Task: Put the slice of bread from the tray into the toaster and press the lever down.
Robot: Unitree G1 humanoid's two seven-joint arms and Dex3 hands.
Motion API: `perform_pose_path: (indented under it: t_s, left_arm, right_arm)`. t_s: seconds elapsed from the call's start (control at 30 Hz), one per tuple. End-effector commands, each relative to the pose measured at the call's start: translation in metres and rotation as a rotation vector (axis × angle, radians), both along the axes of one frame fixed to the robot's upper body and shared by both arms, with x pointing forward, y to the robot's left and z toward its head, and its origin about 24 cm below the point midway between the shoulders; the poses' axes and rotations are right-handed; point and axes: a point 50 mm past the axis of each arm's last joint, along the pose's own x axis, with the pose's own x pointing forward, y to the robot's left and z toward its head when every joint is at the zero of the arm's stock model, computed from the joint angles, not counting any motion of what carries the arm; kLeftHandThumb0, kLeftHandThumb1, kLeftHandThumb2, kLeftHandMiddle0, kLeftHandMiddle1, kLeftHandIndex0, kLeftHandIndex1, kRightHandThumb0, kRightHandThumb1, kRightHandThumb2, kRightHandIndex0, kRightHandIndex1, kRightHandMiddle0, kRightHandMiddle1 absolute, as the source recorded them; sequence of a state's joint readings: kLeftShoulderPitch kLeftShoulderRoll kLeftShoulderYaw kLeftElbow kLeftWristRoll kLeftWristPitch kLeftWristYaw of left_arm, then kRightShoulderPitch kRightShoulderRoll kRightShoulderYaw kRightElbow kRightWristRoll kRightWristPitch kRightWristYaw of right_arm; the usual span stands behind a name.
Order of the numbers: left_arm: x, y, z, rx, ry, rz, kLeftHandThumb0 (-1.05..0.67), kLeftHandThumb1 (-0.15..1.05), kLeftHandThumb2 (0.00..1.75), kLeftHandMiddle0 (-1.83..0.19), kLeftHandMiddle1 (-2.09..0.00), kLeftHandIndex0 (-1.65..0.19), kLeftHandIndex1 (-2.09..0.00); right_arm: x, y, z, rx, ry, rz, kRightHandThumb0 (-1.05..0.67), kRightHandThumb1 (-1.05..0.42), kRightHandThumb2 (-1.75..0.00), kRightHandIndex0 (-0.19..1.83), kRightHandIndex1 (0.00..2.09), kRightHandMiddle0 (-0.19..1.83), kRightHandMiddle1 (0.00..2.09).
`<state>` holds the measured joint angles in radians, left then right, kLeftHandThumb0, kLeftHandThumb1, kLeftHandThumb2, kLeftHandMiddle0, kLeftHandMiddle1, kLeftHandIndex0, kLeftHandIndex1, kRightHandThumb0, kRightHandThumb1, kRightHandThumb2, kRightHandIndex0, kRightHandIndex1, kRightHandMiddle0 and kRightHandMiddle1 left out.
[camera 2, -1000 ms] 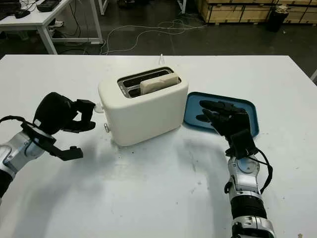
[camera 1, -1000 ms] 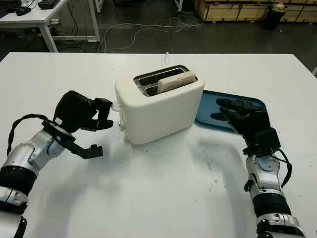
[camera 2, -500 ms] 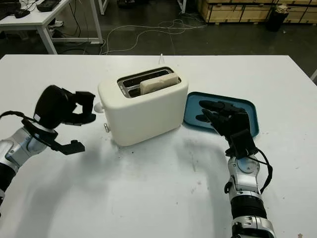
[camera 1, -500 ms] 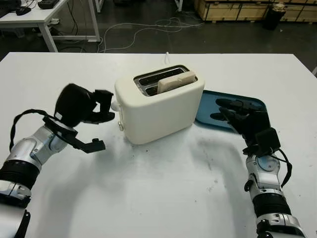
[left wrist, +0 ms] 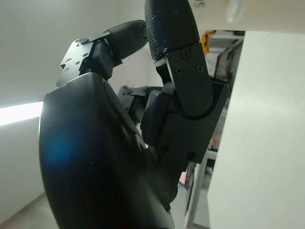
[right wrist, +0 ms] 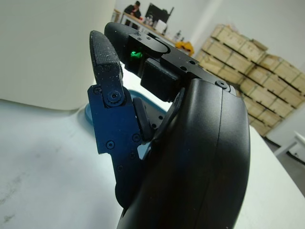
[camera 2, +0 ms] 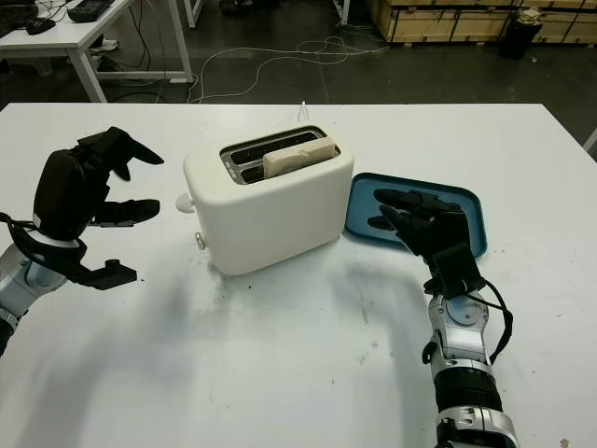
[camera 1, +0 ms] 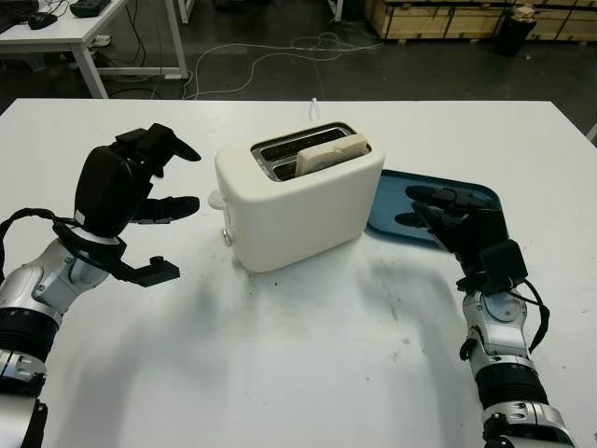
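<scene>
No object is held by the black left hand [camera 1: 126,191], raised open at frame left beside the smooth cream toaster [camera 1: 300,196]; the pale bread slice [camera 1: 331,152] is seated in its slot; the right hand [camera 1: 457,219] is open over the glossy blue tray [camera 1: 392,201].

The scene is evenly and brightly lit from overhead, and the white table [camera 1: 308,373] is rendered almost without glare. Soft, diffuse shadows are cast beneath the toaster [camera 1: 298,201] and under the 2 arms. The floor beyond the table is left dim. In the wrist views, close black hand shells are slightly blurred, and a blue sheen is seen on the left hand [left wrist: 95,157].
</scene>
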<state>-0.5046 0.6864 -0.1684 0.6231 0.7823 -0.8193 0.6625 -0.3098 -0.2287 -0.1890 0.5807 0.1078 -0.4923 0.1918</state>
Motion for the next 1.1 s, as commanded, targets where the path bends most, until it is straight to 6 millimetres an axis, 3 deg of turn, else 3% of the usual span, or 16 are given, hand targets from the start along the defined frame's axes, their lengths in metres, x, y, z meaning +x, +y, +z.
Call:
perform_pose_path:
  t_s: [0.0,0.57,1.07]
  left_arm:
    - [0.002,-0.002,-0.001,0.02,-0.001,0.001,-0.88,0.92,0.69,-0.26,-1.75,-0.01,-1.52]
    - [0.012,-0.012,-0.023,0.115,0.052,-0.002,-0.86,0.92,0.78,-0.76,-1.75,-0.02,-1.74]
    - [0.013,-0.017,-0.025,0.101,0.034,-0.028,-0.87,0.92,0.74,-0.67,-1.75,-0.04,-1.75]
  right_arm:
    - [0.001,0.0,0.002,0.015,-0.007,-0.001,-0.52,-0.89,0.0,1.26,0.26,1.21,0.0]
    - [0.001,0.0,0.001,0.007,0.002,-0.001,-0.51,-0.89,0.0,1.24,0.27,1.21,0.0]
    - [0.001,-0.001,0.0,0.003,0.007,0.004,-0.51,-0.9,0.0,1.24,0.28,1.2,0.0]
